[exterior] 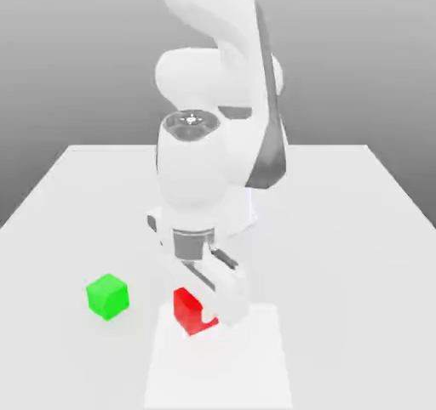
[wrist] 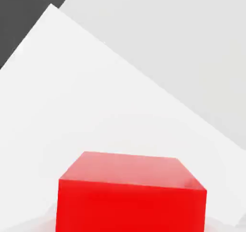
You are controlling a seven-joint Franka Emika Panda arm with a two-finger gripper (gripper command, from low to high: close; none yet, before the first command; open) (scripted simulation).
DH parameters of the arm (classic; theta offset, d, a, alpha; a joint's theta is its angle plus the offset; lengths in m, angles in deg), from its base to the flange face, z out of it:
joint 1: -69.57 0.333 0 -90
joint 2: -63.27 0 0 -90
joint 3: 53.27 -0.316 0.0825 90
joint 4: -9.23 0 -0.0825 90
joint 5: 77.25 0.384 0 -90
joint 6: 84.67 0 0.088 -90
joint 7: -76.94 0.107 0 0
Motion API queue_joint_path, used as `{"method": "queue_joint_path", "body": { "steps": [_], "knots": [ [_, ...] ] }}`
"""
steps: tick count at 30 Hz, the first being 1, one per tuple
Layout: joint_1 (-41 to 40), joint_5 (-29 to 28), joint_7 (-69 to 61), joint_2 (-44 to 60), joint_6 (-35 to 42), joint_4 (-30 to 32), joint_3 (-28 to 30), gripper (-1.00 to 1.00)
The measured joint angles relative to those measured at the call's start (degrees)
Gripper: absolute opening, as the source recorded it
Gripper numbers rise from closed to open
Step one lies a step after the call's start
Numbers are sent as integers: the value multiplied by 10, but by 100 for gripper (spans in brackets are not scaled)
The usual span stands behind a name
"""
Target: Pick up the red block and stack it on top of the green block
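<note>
Nearest in the exterior view lies a paler square patch [exterior: 255, 366] on the desk [exterior: 358, 230], and on its far edge sits the red block [exterior: 189, 310], resting flat on the surface. The claw [exterior: 209, 302] is down at that block: one white finger [exterior: 228, 298] stands right against the block's side toward the exterior view's right and covers part of it, while the other finger is hidden behind the hand, so whether the claw is closed onto the cube or merely straddling it is something I cannot tell. The hand view looks closely at the same red block [wrist: 129, 192], its top face and one side face plain and matte, with no lettering, label or mark on them. To the exterior view's left of the red cube, near it but clearly apart, the green block [exterior: 107, 296] sits alone on the desk, likewise bare of any writing. Behind both cubes rises the white arm [exterior: 204, 170], its wrist upright over the red block and its base farther back near the middle of the desk, with no brand name readable on its casing. Beyond the desk's far edge is a plain grey backdrop [exterior: 77, 51].
</note>
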Motion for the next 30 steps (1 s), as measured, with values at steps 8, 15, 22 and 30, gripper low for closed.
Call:
{"method": "queue_joint_path", "body": {
  "steps": [8,15,22,30],
  "knots": [
    [-56,21,179,-64,46,15,29,-100],
    [-121,23,375,-103,69,31,46,-100],
    [-198,20,574,-130,80,50,56,-100],
    [-237,-13,658,-103,57,47,57,-100]
  ]
}}
